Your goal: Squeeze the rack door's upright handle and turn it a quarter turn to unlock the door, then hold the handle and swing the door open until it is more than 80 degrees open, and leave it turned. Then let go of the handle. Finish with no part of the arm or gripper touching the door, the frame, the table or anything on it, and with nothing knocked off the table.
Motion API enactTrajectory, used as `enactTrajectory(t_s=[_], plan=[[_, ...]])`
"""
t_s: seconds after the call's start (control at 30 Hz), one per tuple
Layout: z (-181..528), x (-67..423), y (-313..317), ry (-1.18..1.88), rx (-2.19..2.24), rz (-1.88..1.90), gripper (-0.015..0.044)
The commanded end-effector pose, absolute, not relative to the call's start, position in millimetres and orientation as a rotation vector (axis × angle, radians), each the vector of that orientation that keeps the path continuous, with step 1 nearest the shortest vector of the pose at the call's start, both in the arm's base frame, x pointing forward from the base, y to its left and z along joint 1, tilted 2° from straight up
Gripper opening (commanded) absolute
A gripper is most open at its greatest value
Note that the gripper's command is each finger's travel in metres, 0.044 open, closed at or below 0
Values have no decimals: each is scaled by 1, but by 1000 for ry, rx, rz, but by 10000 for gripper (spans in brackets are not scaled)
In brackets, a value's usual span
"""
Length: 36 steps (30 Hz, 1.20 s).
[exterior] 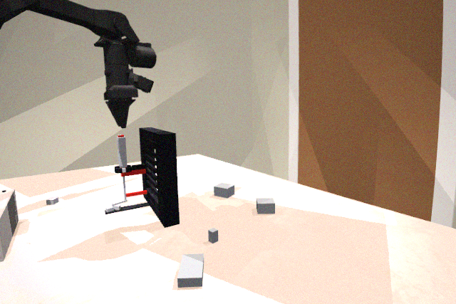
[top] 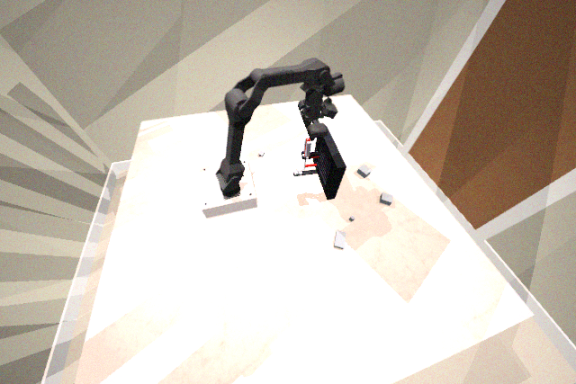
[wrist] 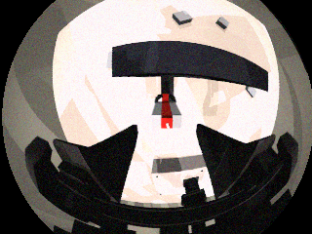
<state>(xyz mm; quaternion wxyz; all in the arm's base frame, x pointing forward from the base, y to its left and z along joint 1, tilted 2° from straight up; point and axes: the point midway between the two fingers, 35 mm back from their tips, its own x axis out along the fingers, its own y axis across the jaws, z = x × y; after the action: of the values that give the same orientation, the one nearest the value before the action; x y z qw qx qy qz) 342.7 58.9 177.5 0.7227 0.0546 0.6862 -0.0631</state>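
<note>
Exterior view: gripper [exterior: 123, 126] [wrist: 167, 128] open, nothing held; upright handle [exterior: 122, 152] [wrist: 167, 112] below fingertips, clear gap; black panel's top edge [exterior: 157, 131] [wrist: 187, 58] just beside.

Gray blocks [top: 385, 199] [exterior: 265, 206] [wrist: 182, 18] near a brown wall panel [top: 516, 105] [exterior: 368, 83].

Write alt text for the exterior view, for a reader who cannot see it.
A black arm's open pincer points down above an upright grey handle with a red tip, not touching it. The handle stands beside a tall black slatted rack on a pale table, with small grey blocks around.
</note>
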Motion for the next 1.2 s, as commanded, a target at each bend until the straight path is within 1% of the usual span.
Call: enactTrajectory(t_s=[0.0,1.17], plan=[[177,340,60,1550,118,-155,296],[124,343,59,1550,118,-155,296]])
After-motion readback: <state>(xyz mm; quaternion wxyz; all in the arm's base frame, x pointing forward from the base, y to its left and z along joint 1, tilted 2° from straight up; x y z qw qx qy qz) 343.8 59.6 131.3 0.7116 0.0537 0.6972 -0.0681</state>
